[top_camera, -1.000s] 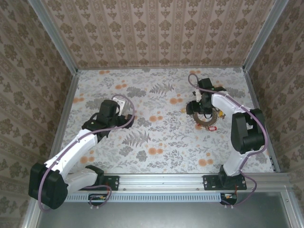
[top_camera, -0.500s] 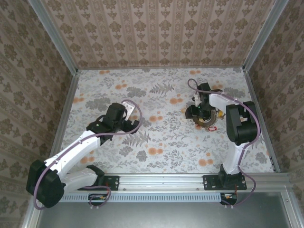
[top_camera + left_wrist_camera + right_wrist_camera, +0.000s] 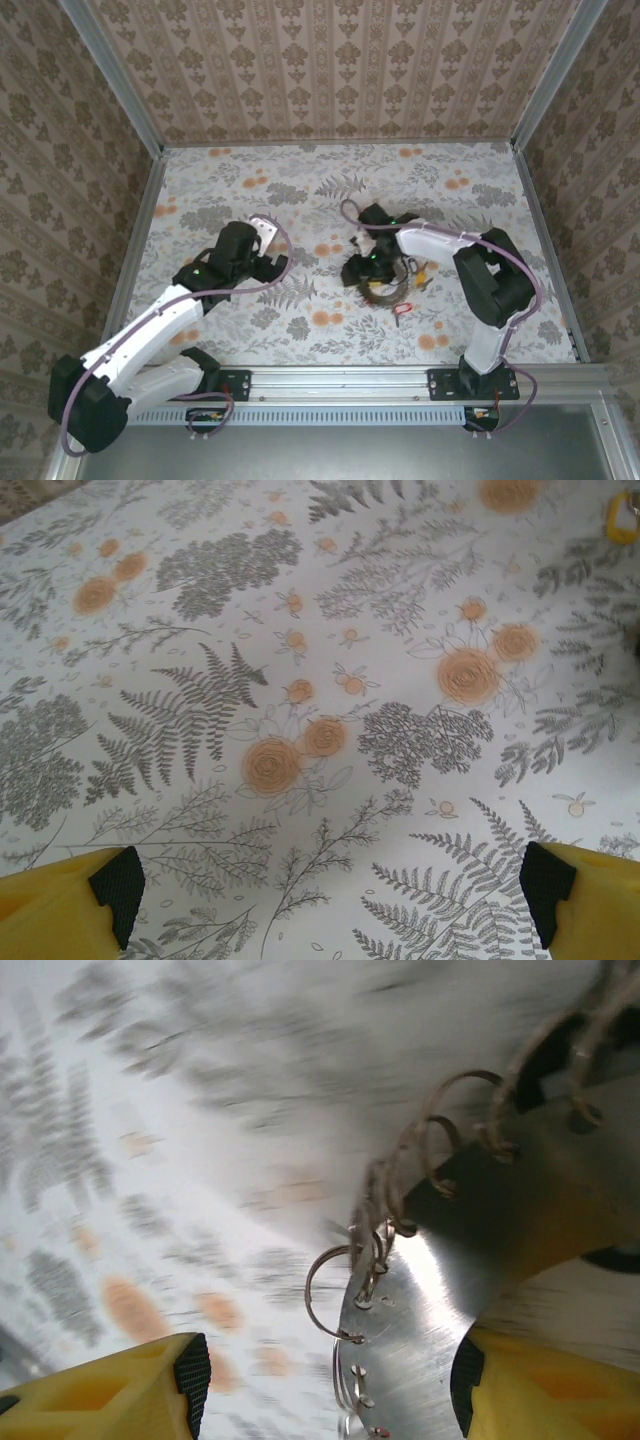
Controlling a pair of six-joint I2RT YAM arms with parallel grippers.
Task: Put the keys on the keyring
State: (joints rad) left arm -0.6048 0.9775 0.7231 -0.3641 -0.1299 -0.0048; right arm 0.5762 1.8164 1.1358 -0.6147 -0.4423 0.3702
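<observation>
The right gripper (image 3: 370, 268) is hauling the keyring (image 3: 387, 292) and keys (image 3: 405, 312) toward centre, grip I cannot tell, closing on the left gripper (image 3: 270, 262), spread and empty.

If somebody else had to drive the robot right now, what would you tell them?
Left claw: open, empty, over bare table left of the middle.
Right claw: at the keyring near the table's middle. Its fingers stand apart with the ring's metal between them, but blur hides whether it grips.
Keys: a red tag lies on the table just beside the ring, on its near right. A yellow tag lies to the ring's right.
Done: cannot tell whether any key is threaded on.
Left: get a firm hold of the ring, then pick up each loose key and thread it on.
</observation>
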